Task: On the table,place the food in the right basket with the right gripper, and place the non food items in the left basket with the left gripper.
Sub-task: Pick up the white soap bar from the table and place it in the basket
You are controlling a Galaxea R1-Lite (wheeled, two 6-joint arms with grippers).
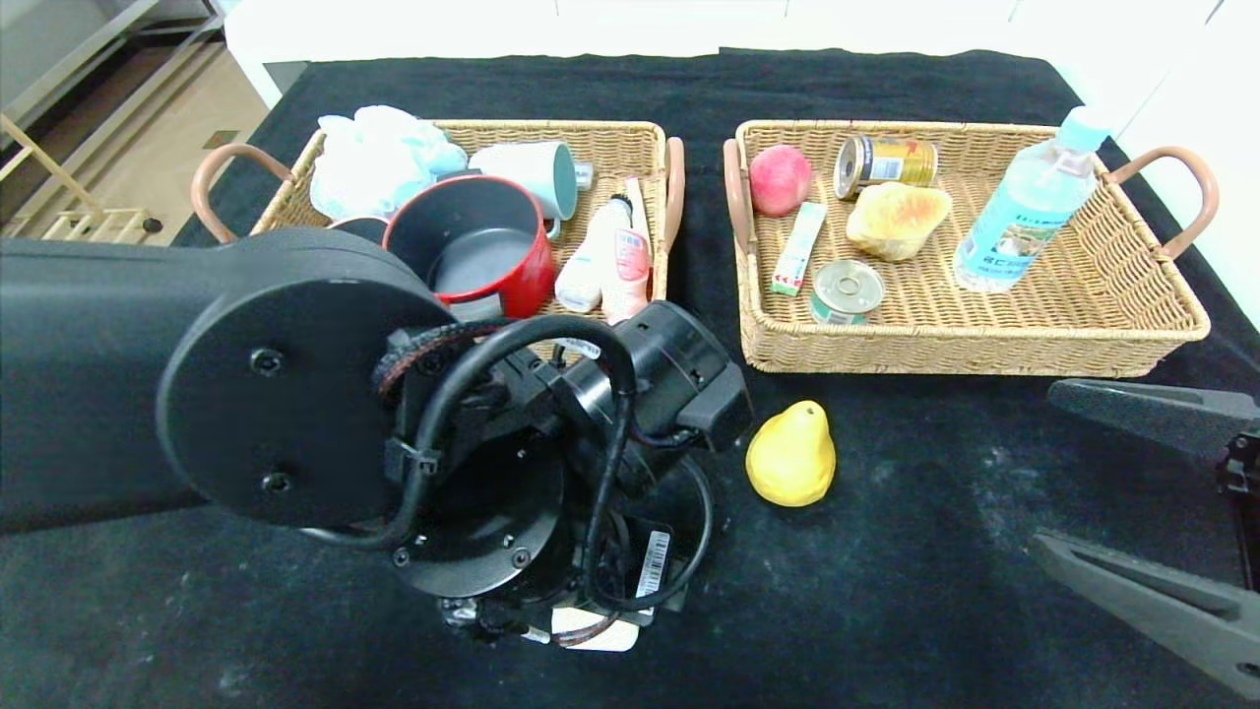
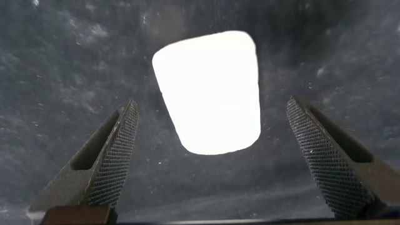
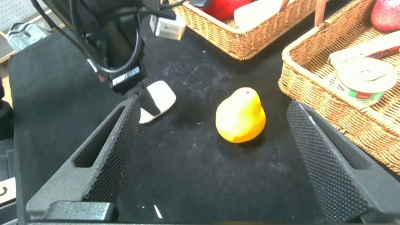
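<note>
A: While the black-clothed worktop (image 1: pixel 935 551) is carrying both baskets, what is lying loose on it?

B: Two items. A yellow pear (image 1: pixel 790 456) is lying just in front of the right basket (image 1: pixel 1171 325), near its left corner. A white pad (image 2: pixel 209 90) is lying on the cloth directly under the left gripper (image 2: pixel 212 159); in the head view only its edge is showing beneath the arm.

A: Left gripper?

B: Hanging over the pad, pointing down, jaws standing wide with the pad between them and touching neither; it is holding nothing.

A: Right gripper?

B: The right gripper (image 3: pixel 212 162) is held up at the worktop's right edge, jaws also spread wide and empty, the pear lying ahead between their lines, well apart from them.

A: Left basket (image 1: pixel 630 133) contents?

B: A red pot (image 1: pixel 472 246), a white cup (image 1: pixel 532 177) lying on its side, a white-and-blue cloth bundle (image 1: pixel 379 158), and a pale bottle with a pink label (image 1: pixel 610 261) are all resting inside.

A: Right basket contents?

B: A peach (image 1: pixel 780 179), a gold can (image 1: pixel 886 162) on its side, a bread piece (image 1: pixel 898 219), a green-white stick packet (image 1: pixel 799 246), a tin (image 1: pixel 847 292) with its lid up, and a water bottle (image 1: pixel 1029 207) leaning toward the far right corner.
</note>
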